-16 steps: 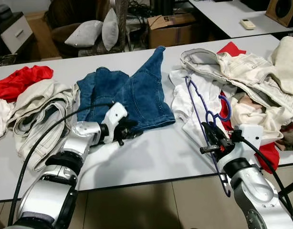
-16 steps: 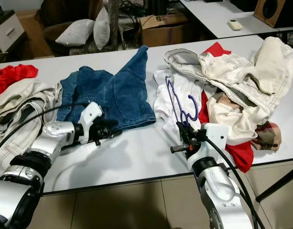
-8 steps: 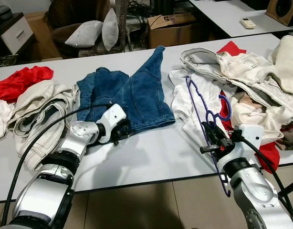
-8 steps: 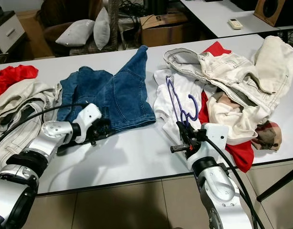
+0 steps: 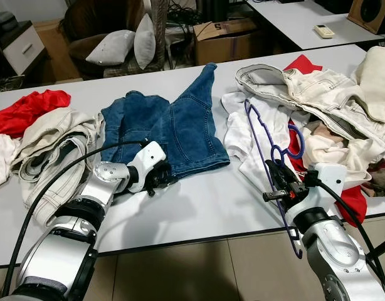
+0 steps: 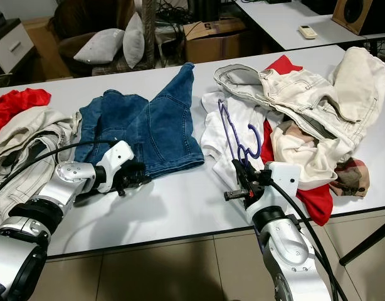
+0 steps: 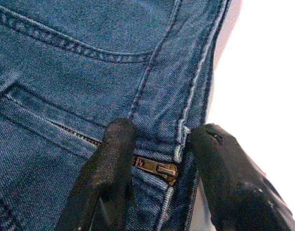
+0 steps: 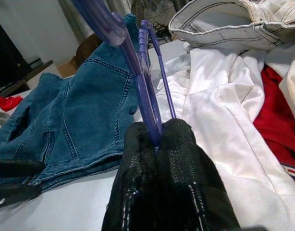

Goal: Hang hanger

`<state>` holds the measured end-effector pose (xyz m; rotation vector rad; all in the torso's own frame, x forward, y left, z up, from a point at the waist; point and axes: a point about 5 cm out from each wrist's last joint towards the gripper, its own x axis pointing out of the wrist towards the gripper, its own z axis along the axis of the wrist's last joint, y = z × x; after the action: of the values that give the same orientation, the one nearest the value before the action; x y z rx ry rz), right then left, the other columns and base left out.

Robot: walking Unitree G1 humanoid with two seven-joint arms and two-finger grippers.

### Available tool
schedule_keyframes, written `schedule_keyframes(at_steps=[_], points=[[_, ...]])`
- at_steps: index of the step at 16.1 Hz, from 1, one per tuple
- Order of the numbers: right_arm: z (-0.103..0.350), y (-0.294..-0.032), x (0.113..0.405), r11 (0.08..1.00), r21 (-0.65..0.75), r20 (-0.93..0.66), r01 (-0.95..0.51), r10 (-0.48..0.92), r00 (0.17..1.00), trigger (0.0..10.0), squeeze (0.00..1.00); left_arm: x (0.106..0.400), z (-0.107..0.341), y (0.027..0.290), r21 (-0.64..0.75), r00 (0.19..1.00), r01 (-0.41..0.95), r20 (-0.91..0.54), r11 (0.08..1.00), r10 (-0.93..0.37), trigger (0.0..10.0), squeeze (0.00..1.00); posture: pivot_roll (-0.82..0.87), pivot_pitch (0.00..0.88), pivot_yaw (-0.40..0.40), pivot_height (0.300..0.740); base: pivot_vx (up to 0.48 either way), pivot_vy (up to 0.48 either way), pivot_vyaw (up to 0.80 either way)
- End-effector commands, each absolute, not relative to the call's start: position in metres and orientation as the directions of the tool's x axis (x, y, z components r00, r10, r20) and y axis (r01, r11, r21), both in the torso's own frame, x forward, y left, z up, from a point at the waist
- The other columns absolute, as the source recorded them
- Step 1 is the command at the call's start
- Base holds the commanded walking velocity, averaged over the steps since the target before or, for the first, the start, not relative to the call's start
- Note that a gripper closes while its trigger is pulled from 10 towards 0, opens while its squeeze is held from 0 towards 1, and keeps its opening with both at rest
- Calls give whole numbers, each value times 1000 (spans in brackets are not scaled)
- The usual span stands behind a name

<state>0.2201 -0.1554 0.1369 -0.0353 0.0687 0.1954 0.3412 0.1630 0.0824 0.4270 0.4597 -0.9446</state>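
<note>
Left gripper [image 7: 159,168]: jaws spread, straddling the waistband edge of the jeans [image 5: 174,128] at the zipper, not yet clamped. Right gripper [image 8: 159,139]: clenched on the purple hanger [image 5: 268,157], which is tilted over the table [image 5: 199,207] edge, its far end pointing toward 11 o'clock over the white shirt [image 5: 249,135].

Step, as I read it: securing the jeans to dress the hanger. Next: close the left on the waistband, lift, then bring the hanger across from 3 o'clock.
</note>
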Motion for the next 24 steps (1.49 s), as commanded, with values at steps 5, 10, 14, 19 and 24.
schedule_keyframes(at_steps=[5, 10, 14, 19, 24], points=[[127, -153, 220, 981, -14, -112, -196, 193, 975, 10000, 0, 331, 64, 168, 163, 466, 861, -635, 482, -616, 0, 0, -64, 0, 159, 740, 0, 0, 0], [127, -152, 220, 981, -14, -114, -194, 192, 975, 10000, 0, 327, 59, 165, 163, 456, 866, -644, 472, -614, 0, 0, -61, 0, 159, 740, 0, 0, 0], [127, -152, 221, 980, -16, -114, -197, 194, 974, 10000, 0, 329, 61, 162, 146, 473, 855, -612, 498, -633, 0, 0, -61, 0, 156, 740, 0, 0, 0], [127, -158, 219, 981, -37, -113, -192, 187, 976, 10000, 0, 344, 93, 165, 141, 516, 842, -493, 520, -701, 0, 0, -63, 0, 158, 740, 0, 0, 0], [153, -161, 196, 900, 21, 16, -435, 435, 900, 10000, 0, 365, 146, 162, 150, 554, 830, -339, 537, -761, 0, 0, -65, 0, 159, 740, 0, 0, 0]])
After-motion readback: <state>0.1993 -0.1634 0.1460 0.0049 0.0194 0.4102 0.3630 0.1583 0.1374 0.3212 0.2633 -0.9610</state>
